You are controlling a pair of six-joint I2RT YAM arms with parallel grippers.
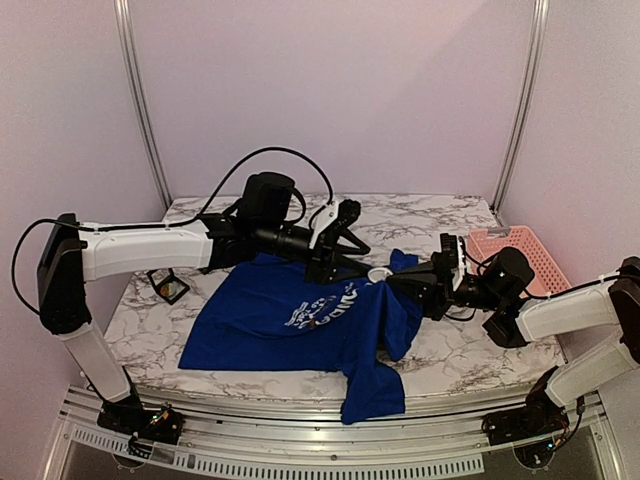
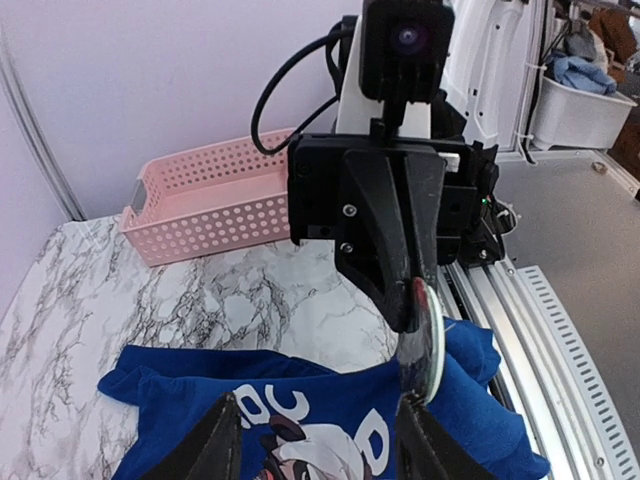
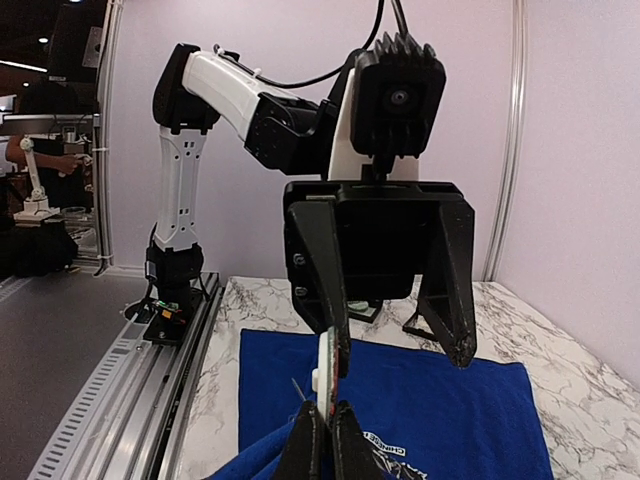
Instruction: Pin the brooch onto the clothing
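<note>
The blue T-shirt (image 1: 290, 320) lies on the marble table, its panda print (image 2: 300, 445) facing up. The brooch (image 3: 325, 375), a small disc seen edge-on with a white back and a thin pin, is held upright over a raised fold of the shirt. My right gripper (image 3: 328, 415) is shut on the brooch's lower edge, and it also shows in the left wrist view (image 2: 410, 315). My left gripper (image 2: 320, 405) is open facing it, and one of its fingers (image 3: 335, 300) rests against the brooch (image 2: 428, 345). In the top view both grippers meet at the brooch (image 1: 378, 273).
A pink perforated basket (image 1: 520, 255) stands at the back right of the table (image 1: 470, 350). A small black square box (image 1: 170, 288) sits at the left by the shirt's bottom hem. One shirt sleeve hangs over the table's front edge (image 1: 375, 395).
</note>
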